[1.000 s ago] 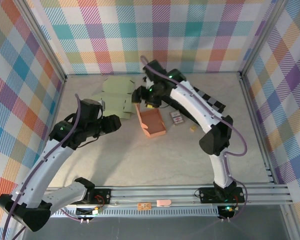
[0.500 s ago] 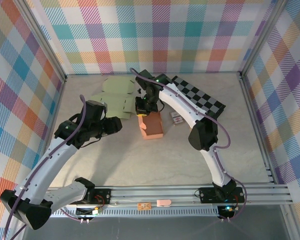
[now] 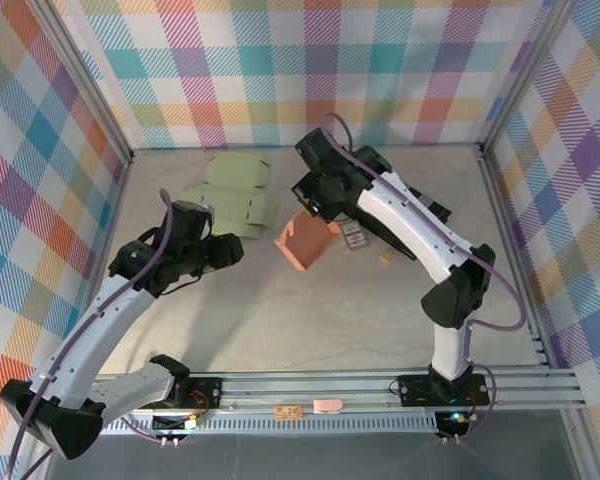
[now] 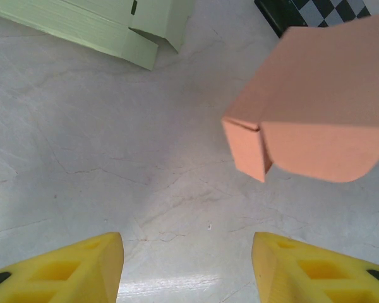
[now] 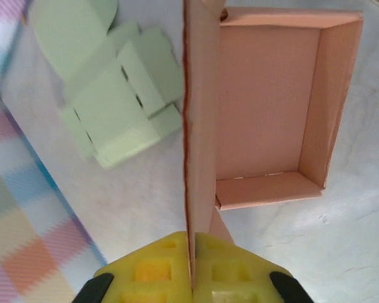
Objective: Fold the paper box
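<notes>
The salmon paper box (image 3: 306, 243) is tilted up on the table's middle, its open tray facing up and toward the front. My right gripper (image 3: 317, 207) is above its far edge. In the right wrist view this gripper (image 5: 192, 278) is shut on a thin upright panel of the box (image 5: 265, 113), which runs edge-on between the yellow fingers (image 5: 145, 274). My left gripper (image 3: 234, 250) hovers to the box's left, open with nothing between its fingers. In the left wrist view it (image 4: 187, 252) faces bare table, and the box (image 4: 316, 113) hangs at the upper right.
Flat pale green box blanks (image 3: 230, 195) lie at the back left, also in the wrist views (image 4: 101, 25) (image 5: 107, 107). A small printed card (image 3: 355, 235) and a tan scrap (image 3: 385, 257) lie right of the box. A checkerboard corner (image 4: 309, 9) shows beyond the box.
My right gripper closed on the box's panel and tipped the box up off the table while the arm swung right. The left arm shifted slightly and stayed open.
</notes>
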{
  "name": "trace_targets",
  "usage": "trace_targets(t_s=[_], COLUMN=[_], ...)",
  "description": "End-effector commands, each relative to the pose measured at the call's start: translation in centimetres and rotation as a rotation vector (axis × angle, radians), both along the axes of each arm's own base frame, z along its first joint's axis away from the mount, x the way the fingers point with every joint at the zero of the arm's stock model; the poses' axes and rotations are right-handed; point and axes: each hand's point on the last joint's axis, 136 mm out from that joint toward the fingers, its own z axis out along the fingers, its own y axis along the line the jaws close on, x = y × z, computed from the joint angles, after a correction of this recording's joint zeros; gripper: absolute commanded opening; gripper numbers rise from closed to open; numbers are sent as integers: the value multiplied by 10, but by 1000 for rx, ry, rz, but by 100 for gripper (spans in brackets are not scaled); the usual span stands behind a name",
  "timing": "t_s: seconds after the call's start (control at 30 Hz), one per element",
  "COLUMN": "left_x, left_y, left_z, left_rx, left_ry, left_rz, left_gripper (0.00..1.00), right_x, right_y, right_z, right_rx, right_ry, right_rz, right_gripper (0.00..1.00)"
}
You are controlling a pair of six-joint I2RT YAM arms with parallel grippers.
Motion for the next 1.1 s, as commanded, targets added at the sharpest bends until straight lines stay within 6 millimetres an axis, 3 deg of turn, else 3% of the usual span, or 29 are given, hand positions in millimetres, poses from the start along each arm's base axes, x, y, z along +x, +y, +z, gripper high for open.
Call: trace_targets(t_s=[0.0, 0.23, 0.43, 0.57, 0.67, 0.87, 1.0, 1.07], left_x=[-2, -9, -14, -8, -1, 12, 17, 17], left_y=[-3, -25, -38, -44, -49, -50, -47, -43], left_z=[6, -10, -33, -43, -48, -55, -53, -53], left_rx=[-11, -62, -82, -81, -79, -35, -9, 14], left_ry=[-20, 62, 131, 145, 148, 141, 131, 133], left_rz=[-35, -144, -214, -237, -256, -260, -250, -249], left_gripper=[55, 55, 55, 58, 59, 60, 60, 62], right_x=[-15, -18, -16, -16, -13, -5, 9, 19], right_y=[-17, 3, 4, 6, 3, -5, -19, -37], right_z=[-33, -65, -83, -87, -83, -65, -31, -3], right_rx=[-27, 64, 32, 22, 11, 14, -37, -117], right_ry=[206, 336, 371, 371, 331, 230, 54, -94], right_rz=[-327, -460, -490, -457, -423, -332, -223, -144], right_gripper=[0, 0, 0, 13, 26, 42, 53, 58])
